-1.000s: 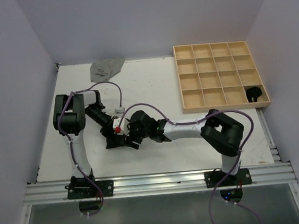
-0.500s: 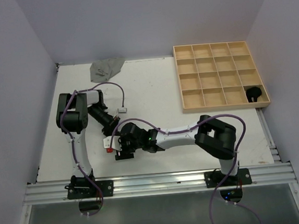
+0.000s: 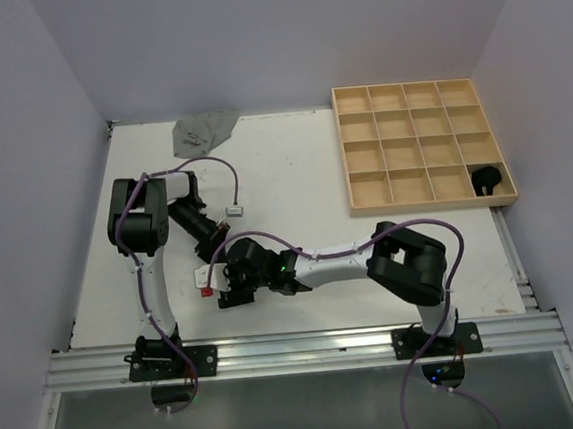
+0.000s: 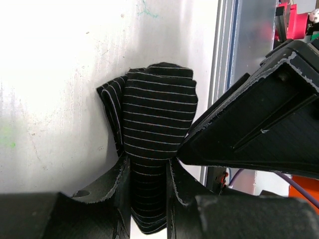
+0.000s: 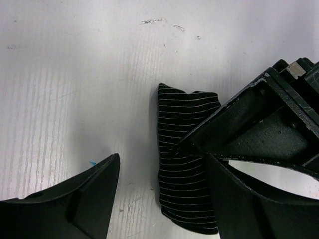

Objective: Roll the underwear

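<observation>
Underwear (image 4: 157, 114), black with thin pale stripes, sits bunched into a short thick roll on the white table (image 4: 60, 74), at the lower left-centre of the overhead view under both wrists. The left gripper (image 4: 148, 169) pinches the roll's near end between narrowed jaws. The right gripper (image 5: 162, 164) straddles it with jaws spread wide, one finger close beside the cloth. It looks light, soft and springy, likely to unroll if released, so a grip across the thick middle seems safest. Grey underwear (image 3: 202, 132) lies upper left. The wooden grid tray (image 3: 361, 151), upper right, holds a black roll (image 3: 487, 179) at its lower right corner.
</observation>
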